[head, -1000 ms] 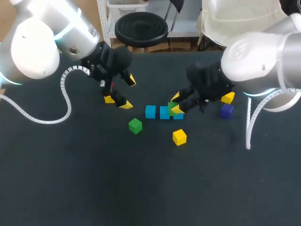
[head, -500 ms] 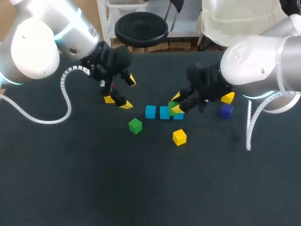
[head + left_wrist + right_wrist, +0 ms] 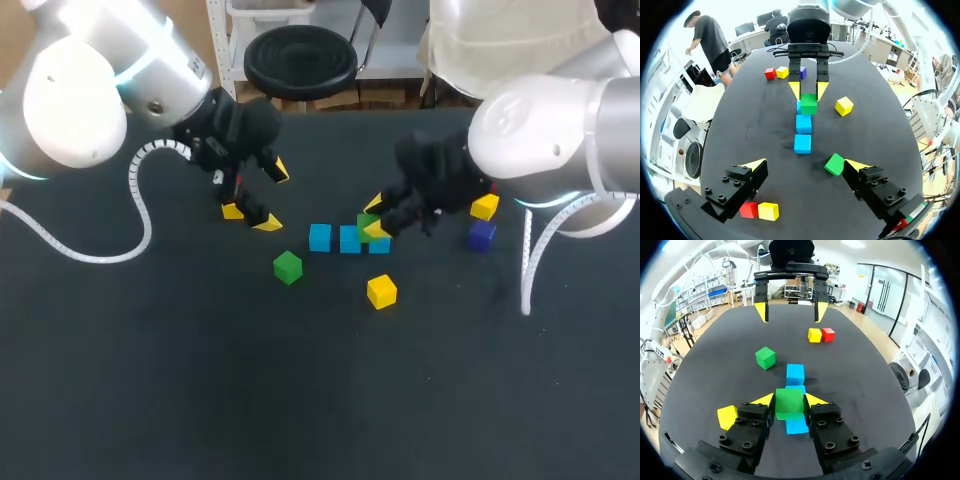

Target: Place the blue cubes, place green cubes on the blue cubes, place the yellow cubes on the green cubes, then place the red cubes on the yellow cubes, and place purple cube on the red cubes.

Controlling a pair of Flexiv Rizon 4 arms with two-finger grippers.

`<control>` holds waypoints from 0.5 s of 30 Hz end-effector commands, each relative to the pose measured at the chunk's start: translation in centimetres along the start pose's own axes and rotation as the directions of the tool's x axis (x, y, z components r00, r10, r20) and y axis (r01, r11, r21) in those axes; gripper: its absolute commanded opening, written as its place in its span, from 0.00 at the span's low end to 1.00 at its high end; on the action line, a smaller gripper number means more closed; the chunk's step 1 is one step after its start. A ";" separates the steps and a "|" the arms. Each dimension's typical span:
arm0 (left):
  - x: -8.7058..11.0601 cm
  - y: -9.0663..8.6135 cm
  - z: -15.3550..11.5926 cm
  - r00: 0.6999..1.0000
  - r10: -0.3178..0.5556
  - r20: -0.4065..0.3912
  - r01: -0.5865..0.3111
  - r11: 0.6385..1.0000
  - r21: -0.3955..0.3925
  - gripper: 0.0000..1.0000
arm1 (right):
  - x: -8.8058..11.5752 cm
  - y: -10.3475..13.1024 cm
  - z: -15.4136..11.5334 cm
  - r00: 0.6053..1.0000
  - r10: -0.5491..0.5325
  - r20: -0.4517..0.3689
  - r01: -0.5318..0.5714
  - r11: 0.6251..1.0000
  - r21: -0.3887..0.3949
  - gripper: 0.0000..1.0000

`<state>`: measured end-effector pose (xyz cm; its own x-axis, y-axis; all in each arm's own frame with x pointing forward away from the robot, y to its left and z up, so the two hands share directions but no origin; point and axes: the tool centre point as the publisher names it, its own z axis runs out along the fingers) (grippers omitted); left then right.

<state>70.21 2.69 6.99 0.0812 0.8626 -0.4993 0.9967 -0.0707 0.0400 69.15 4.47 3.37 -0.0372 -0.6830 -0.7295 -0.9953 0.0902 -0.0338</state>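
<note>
On the black bench (image 3: 200,400), three blue cubes (image 3: 349,239) form a straight row. Your right claw (image 3: 373,218) is closed on a green cube (image 3: 365,225), holding it over the gap between the row's middle cube and the end cube nearest your right arm. Whether it touches either cube cannot be told. Your left claw (image 3: 273,197) hangs wide open and empty, off the row's other end. A second green cube (image 3: 287,267) lies just beside that end. A yellow cube (image 3: 381,291) sits near the row's right end, on its near side. Past the right claw from the row, another yellow cube (image 3: 485,207) and a purple cube (image 3: 482,235) sit close together.
</note>
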 end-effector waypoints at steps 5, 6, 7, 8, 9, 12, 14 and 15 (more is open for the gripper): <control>0.1 0.0 0.0 1.000 0.003 0.004 -0.003 1.000 0.000 1.00 | -0.1 -0.6 0.2 1.000 -0.003 -0.001 0.003 1.000 -0.002 0.00; 0.1 0.0 0.0 1.000 0.003 0.004 -0.003 1.000 0.000 1.00 | -0.1 -0.6 0.2 1.000 -0.003 -0.001 0.003 1.000 -0.002 0.00; 0.1 0.0 0.0 1.000 0.003 0.004 -0.003 1.000 0.000 1.00 | -0.1 -0.7 0.2 1.000 -0.003 0.000 0.003 1.000 -0.002 0.00; 0.1 0.0 0.0 1.000 0.003 0.004 -0.003 1.000 0.000 1.00 | -0.1 -0.7 0.2 1.000 -0.002 0.001 0.002 1.000 -0.002 0.00; 0.1 0.0 0.0 1.000 0.003 0.004 -0.003 1.000 0.000 1.00 | -0.1 -0.7 0.3 1.000 -0.001 0.001 0.001 1.000 -0.001 0.00; 0.1 0.0 0.0 1.000 0.003 0.004 -0.003 1.000 0.000 1.00 | 0.0 -0.6 0.4 1.000 0.003 0.003 -0.003 1.000 -0.002 0.00; 0.1 0.0 0.0 1.000 0.003 0.004 -0.003 1.000 0.000 1.00 | 0.0 -0.6 0.4 1.000 0.004 0.005 -0.004 1.000 -0.002 0.00; 0.1 0.0 0.0 1.000 0.003 0.004 -0.003 1.000 0.000 1.00 | 0.1 -0.7 0.4 1.000 0.004 0.005 -0.004 1.000 -0.002 0.00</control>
<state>70.21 2.69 6.99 0.0812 0.8626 -0.4993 0.9967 -0.0706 0.0400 69.68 4.63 3.16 -0.0411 -0.6807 -0.7314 -0.9952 0.0930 -0.0306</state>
